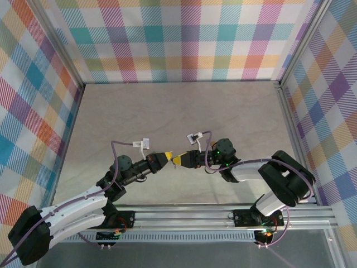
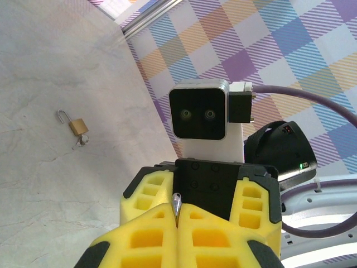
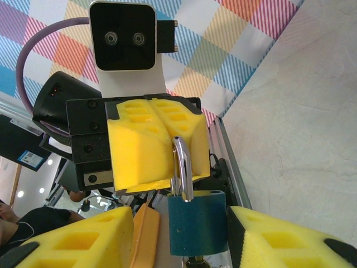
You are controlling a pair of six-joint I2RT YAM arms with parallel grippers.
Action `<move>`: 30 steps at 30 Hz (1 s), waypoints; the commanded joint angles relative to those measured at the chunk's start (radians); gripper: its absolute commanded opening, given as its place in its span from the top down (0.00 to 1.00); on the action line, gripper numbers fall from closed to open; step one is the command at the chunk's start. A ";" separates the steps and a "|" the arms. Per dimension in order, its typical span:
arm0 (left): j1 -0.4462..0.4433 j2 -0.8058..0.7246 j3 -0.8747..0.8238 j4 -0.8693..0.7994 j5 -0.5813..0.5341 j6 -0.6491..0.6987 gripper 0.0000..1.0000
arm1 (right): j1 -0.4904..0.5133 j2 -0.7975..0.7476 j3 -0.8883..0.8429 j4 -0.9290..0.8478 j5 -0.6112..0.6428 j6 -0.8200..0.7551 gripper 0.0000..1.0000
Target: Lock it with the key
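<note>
My left claw is clamped tight on the shackle of the blue padlock, held above the near middle of the table, while my right claw stands half-open around its body, and closing off-centre could twist it out of my left grip.

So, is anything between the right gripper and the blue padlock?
Nothing visible. The blue padlock hangs by its shackle from the shut left gripper, its body between the fingers of the right gripper.

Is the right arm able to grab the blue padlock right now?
Probably yes. The blue padlock sits between the open fingers of the right gripper, with nothing in between, while the left gripper pinches its shackle.
</note>
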 commanded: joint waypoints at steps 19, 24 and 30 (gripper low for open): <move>-0.009 0.040 0.007 0.109 0.004 -0.026 1.00 | 0.036 -0.056 0.042 -0.194 0.021 -0.136 0.52; -0.009 0.038 0.013 0.095 0.007 -0.022 1.00 | 0.035 -0.051 0.028 -0.166 0.027 -0.126 0.57; -0.010 0.025 0.006 0.088 0.013 -0.022 1.00 | 0.035 -0.099 0.039 -0.242 0.050 -0.153 0.68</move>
